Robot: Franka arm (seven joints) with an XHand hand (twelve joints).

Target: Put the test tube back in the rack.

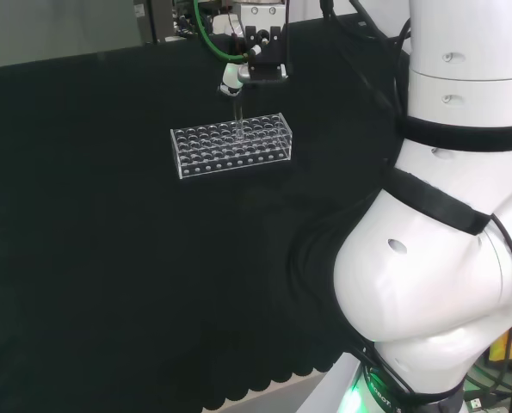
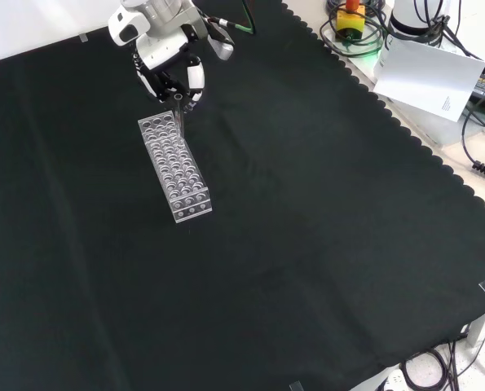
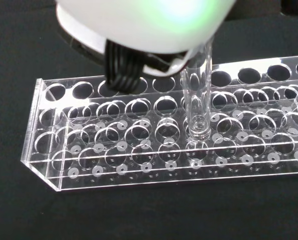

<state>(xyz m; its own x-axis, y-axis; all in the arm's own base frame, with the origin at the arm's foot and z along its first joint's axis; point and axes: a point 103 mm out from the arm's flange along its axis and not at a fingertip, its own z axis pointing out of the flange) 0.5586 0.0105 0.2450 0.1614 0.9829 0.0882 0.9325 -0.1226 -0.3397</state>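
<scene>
One clear rack [image 1: 231,144] sits on the black cloth of the desk [image 1: 83,258], and one test tube [image 1: 237,119] hangs straight down from the hand [image 1: 254,62] above it. The fingers [image 2: 195,79] are curled in and pinch the top of the tube, so the hand is closed on it and holds nothing else.

In the head view the tube drops from just under the fingers to the rack's top plate, about the middle of its far long side. From the front view the hand [image 2: 165,49] stands over the far end of the rack [image 2: 175,166], with the tube [image 2: 179,110] coming down by that end.

The wrist view is the clearest (the glass is hard to follow elsewhere): the tube [image 3: 198,100] stands upright below the fingers, its rounded bottom hanging just above the upper plate of the rack [image 3: 154,145], not yet through a hole. Every hole I can see in the rack is unfilled; I count just the one tube.
</scene>
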